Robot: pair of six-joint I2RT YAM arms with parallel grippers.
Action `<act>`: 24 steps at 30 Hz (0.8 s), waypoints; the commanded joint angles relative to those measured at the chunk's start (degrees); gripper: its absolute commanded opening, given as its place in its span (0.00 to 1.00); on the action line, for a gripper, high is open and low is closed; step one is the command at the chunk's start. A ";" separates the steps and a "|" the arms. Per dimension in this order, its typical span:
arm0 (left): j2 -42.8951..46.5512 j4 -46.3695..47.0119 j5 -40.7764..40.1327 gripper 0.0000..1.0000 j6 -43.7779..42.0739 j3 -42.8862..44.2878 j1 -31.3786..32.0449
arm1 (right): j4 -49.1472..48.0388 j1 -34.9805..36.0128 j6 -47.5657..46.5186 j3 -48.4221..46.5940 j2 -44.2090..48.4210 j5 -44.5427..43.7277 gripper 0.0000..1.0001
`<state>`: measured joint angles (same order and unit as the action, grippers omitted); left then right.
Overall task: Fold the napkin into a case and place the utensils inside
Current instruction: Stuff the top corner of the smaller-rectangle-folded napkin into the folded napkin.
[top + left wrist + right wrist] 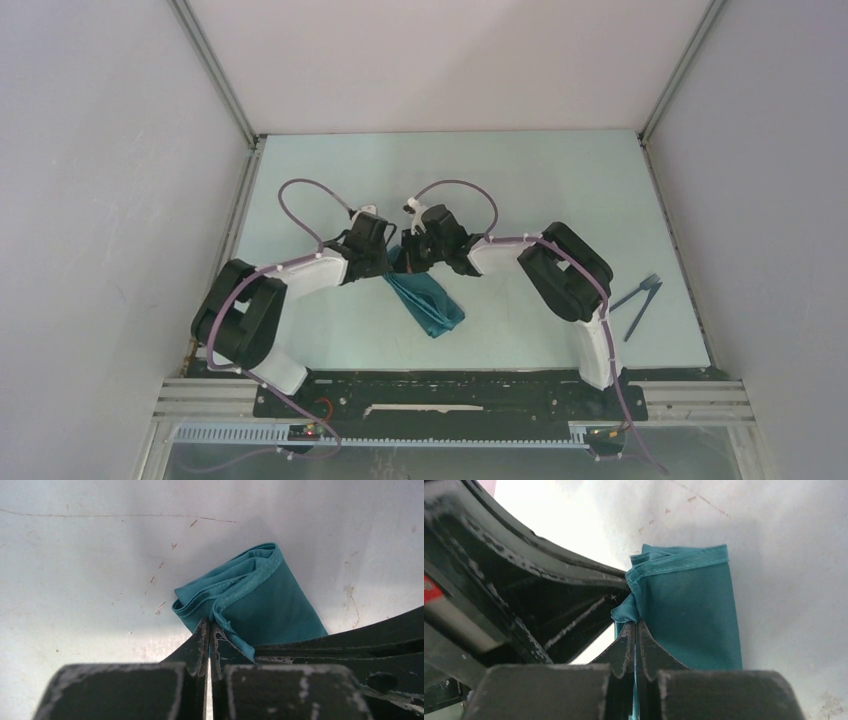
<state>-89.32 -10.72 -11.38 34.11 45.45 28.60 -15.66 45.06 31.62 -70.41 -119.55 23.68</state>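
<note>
Shiny teal satin napkin, folded narrow, on pale table. Thin, limp, likely slippery; grip the hem. Far end pinched by left gripper and right gripper, jaws pressed together. Dark slender utensils well right of it.

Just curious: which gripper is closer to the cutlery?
Right. Both pinch the napkin mid-table, far from the utensils; the right gripper is on their side, the left gripper beyond it.

Caught plain, shiny teal on the napkin, right at the tips of the black left gripper and black right gripper. Clocked dark grey-blue on the utensils, well right of the right gripper. Pale mint on the table beneath.
</note>
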 commanded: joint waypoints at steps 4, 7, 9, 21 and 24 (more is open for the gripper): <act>5.67 8.81 5.60 0.00 0.53 -4.31 -2.82 | -1.08 0.65 -0.77 1.74 -0.50 0.12 0.00; 6.34 10.23 7.27 0.00 1.30 -5.37 -3.02 | -1.90 0.96 -0.52 1.74 -1.21 -0.29 0.00; 6.35 10.50 8.60 0.00 2.11 -5.75 -3.11 | -2.44 0.94 -0.21 1.74 -1.49 -1.25 0.00; 8.91 9.49 8.49 0.00 3.33 -6.91 -4.68 | -0.34 1.00 -2.49 1.93 -1.15 -4.05 0.00; 9.52 10.02 8.64 0.00 3.29 -7.33 -4.65 | 0.99 1.08 -3.23 1.94 -0.76 -5.05 0.00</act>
<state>-82.67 -2.24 -2.72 36.60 38.63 24.32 -16.86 45.43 31.11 -68.90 -120.79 21.50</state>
